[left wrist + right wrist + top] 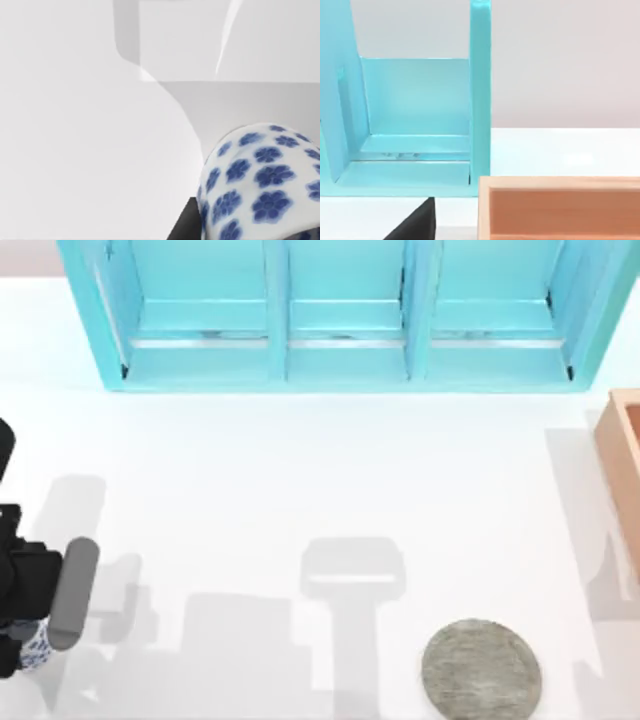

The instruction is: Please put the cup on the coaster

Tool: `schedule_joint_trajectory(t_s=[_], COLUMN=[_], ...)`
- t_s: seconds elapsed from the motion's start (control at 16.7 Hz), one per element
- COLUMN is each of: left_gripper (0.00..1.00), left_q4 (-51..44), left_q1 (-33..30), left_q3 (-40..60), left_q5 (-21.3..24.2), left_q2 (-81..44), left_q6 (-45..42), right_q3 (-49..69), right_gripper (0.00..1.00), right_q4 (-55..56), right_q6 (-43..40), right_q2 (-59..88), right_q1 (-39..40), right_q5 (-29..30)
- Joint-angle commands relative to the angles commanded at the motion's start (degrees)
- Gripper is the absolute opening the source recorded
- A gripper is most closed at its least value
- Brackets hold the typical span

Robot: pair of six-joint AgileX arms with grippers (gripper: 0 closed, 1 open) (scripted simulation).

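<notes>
The cup [37, 648], white with blue flowers, is at the table's far left near the front edge, half covered by my left arm. My left gripper [18, 635] is right at the cup. In the left wrist view the cup [260, 185] looms very close, with a dark part of the gripper [184, 226] against its side. The coaster [482, 670], a flat grey-green mottled disc, lies at the front right of the table, far from the cup. A dark part of my right gripper [415, 226] shows in the right wrist view, facing the shelf and box.
A turquoise shelf unit [345, 315] with three bays spans the back of the table. A tan wooden box [622, 455] stands at the right edge and appears close in the right wrist view as box [560, 207]. White tabletop [300, 490] lies between cup and coaster.
</notes>
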State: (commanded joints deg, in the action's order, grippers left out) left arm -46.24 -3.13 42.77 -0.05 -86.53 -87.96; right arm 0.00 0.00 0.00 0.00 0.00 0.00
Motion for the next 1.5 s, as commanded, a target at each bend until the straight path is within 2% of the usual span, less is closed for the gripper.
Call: schedule_joint_trajectory(t_s=[0.54,0.78,1.08,1.5], left_gripper=[0.0,0.0,0.0,0.0], left_q4=[0.01,-1.65,-6.77,-16.74], left_q1=[-0.01,-2.43,-9.87,-24.64], left_q3=[0.02,3.44,14.42,35.9], left_q5=[-0.01,0.0,0.01,0.05], left_q2=[0.08,-2.36,-9.92,-24.47], left_q6=[-0.09,4.93,21.48,55.13], right_q3=[0.0,0.0,0.0,0.0], right_gripper=[1.0,1.0,1.0,1.0], right_q4=[0.0,0.0,0.0,0.0], right_q6=[0.0,0.0,0.0,0.0], right_q2=[0.0,0.0,0.0,0.0], right_q1=[0.0,0.0,0.0,0.0], right_q5=[0.0,0.0,0.0,0.0])
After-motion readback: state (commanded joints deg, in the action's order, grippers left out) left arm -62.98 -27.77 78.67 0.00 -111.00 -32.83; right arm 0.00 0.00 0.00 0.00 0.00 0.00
